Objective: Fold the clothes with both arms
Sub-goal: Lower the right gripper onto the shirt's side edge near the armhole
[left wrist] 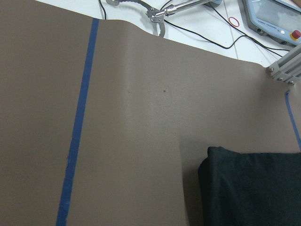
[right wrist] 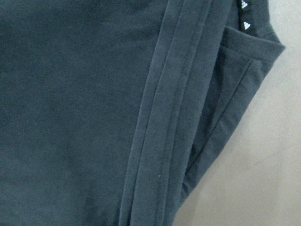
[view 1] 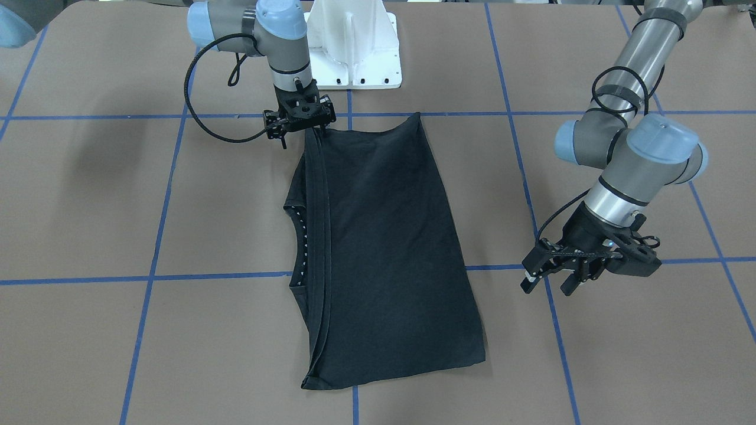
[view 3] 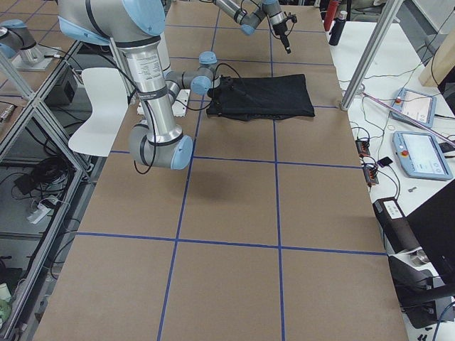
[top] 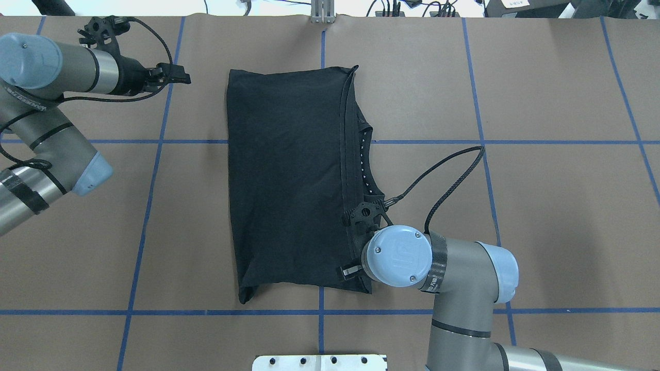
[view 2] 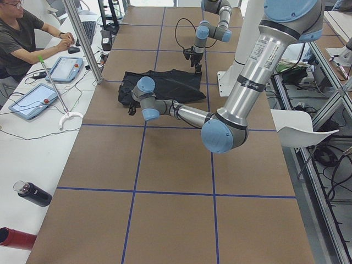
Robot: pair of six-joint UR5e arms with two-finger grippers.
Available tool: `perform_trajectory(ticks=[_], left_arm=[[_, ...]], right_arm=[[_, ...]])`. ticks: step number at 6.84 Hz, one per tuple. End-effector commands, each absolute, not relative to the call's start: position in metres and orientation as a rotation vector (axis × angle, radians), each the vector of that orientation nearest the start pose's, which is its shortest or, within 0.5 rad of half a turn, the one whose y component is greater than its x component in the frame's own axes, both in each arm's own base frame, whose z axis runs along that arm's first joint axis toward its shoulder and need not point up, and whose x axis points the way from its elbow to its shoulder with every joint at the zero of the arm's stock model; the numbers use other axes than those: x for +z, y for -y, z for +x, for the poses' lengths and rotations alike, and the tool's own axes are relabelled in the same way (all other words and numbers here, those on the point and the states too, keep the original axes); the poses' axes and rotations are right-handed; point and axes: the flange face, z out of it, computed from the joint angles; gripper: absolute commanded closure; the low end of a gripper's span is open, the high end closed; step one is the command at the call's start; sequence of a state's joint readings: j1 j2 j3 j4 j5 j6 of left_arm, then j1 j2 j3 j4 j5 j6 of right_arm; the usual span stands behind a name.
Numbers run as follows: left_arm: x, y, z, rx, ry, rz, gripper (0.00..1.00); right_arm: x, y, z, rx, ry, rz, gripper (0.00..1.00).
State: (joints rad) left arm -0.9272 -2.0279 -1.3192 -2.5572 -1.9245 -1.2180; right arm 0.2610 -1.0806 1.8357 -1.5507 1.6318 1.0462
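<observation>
The black T-shirt [view 1: 384, 248] lies flat in the middle of the surface [view 1: 177, 330], straight out from the white pedestal [view 1: 354, 53]. Its plain side is up and no logo shows. I read it as already folded lengthwise into one long panel. Stacked hem bands [right wrist: 164, 141] run down one long edge, and the collar [view 1: 298, 230], with its white-marked tape, pokes out from under that edge. The top layer looks smooth.

My right gripper [view 1: 301, 127] is down at the panel's corner nearest the pedestal, at or just on the hemmed edge. Its wrist camera is filled with cloth and shows no fingers, but they are apart, not pinched on fabric. My left gripper [view 1: 552, 282] hangs beside the far end of the panel, clear of the shirt. Its fingers are spread with nothing between them.

My judgement is that the lengthwise folding is done. What remains is a crosswise fold to halve the length, which would need both corners of one short end taken together.
</observation>
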Motion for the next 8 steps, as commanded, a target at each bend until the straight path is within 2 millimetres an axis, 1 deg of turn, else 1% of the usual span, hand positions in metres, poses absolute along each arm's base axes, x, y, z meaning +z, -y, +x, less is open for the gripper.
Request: perform_trajectory(ticks=[1,4,6,8], left_arm=[[0.407,0.615,0.339,-0.291,-1.132,0.455,0.00],[0.406,0.615,0.341,-0.293,-1.134,0.451,0.00],[0.405,0.615,0.341,-0.293,-1.135,0.451,0.00],[0.402,0.616,0.343,-0.293,-1.138,0.451,0.00]], right_arm=[[0.273,0.282,-0.576,-0.279,0.726,0.238,0.00],[0.280,0.282,-0.577,-0.279,0.709,0.231,0.00],[0.282,0.283,-0.576,-0.279,0.703,0.229,0.00],[0.286,0.287,-0.574,-0.286,0.692,0.234,0.00]])
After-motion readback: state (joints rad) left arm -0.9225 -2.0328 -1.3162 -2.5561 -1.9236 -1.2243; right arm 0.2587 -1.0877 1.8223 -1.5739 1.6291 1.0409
